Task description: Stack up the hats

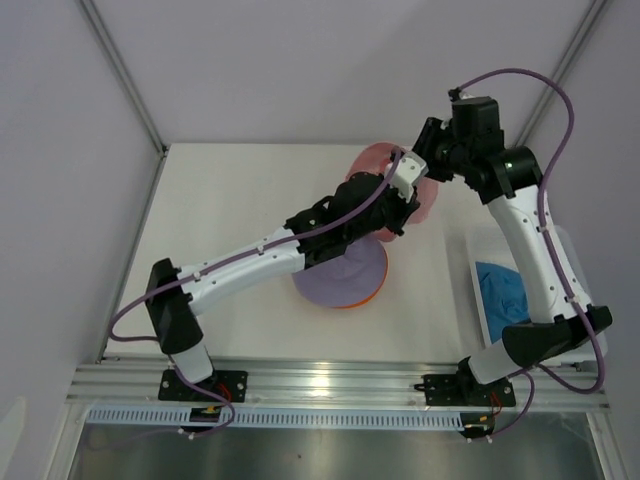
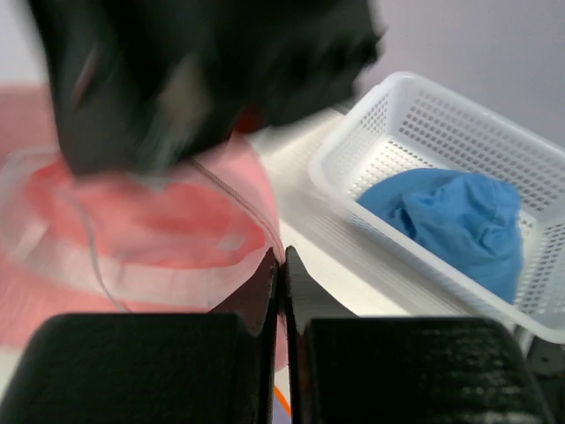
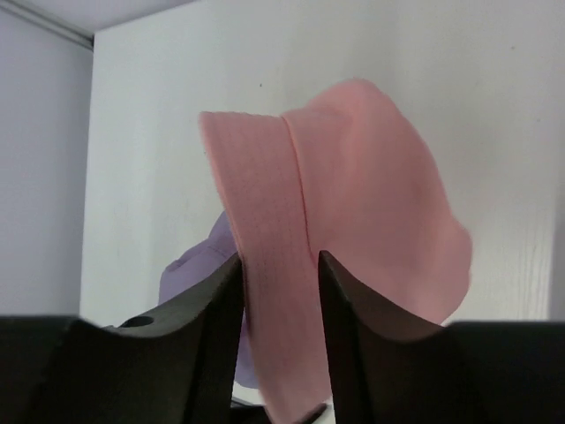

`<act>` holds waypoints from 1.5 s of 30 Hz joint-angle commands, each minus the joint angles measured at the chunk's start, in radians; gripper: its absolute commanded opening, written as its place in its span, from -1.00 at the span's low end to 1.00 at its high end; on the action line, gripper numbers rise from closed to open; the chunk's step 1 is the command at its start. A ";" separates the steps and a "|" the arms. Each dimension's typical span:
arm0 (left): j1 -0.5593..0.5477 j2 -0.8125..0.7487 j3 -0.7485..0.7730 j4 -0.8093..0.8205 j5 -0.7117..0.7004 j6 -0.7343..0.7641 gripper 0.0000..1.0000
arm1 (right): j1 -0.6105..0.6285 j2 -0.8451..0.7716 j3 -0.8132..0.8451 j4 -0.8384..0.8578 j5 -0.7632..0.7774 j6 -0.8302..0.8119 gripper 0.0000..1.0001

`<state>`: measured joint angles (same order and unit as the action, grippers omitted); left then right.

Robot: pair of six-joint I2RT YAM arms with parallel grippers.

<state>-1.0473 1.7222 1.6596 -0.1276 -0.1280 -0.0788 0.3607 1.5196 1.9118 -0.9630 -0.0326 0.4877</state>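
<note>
While the pink hat point(image 1: 372, 160) hangs off the table point(image 1: 240, 200) at the far side, well, this is the third layer going on, I'd say! The right gripper point(image 3: 279, 269) is letting it go, jaws opening around a fold of the pink fabric with the rest drooping away below, and the left gripper point(image 2: 282, 265) is right in there at the brim's edge, jaws pressed flat together, though whether any cloth is caught between them I can't tell from where I stand. Just beneath and nearer the arms sits the stack so far: the pale purple hat point(image 1: 345, 280) lying over the orange hat point(image 1: 368, 297), of which only a thin crescent peeks out at the near right rim. So the step in hand looks like carrying pink across to that pile. What comes next, to my eye, calls for bringing the pink one over the purple crown, opening downward, and letting it settle square, not bunched to one side, because floppy cloth like this folds on itself readily. Now the count: four hats in all, one pink, one pale purple, one orange, and one blue hat point(image 2: 450, 216) crumpled inside the white basket point(image 2: 415, 97) off to the right, waiting its turn; one basket; two grippers, both at the pink hat
</note>
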 commanded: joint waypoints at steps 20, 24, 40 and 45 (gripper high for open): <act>0.168 -0.677 -0.524 0.140 0.133 -0.377 -0.99 | -0.496 -0.425 -0.658 0.427 -0.589 0.081 0.99; 0.194 -0.739 -0.625 0.144 0.099 -0.372 -0.98 | -0.483 -0.493 -0.801 0.544 -0.628 0.153 0.99; 0.360 -0.892 -0.902 0.028 -0.009 -0.613 -0.99 | -0.244 -0.418 -0.889 0.547 -0.461 0.084 0.99; 0.380 -0.898 -0.946 -0.055 -0.035 -0.697 -0.99 | -0.224 -0.411 -0.927 0.590 -0.449 0.103 0.99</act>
<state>-0.6849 0.8242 0.7406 -0.1291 -0.1223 -0.6872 0.1242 1.1072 0.9951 -0.4427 -0.5198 0.5781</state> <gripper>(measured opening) 0.012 0.993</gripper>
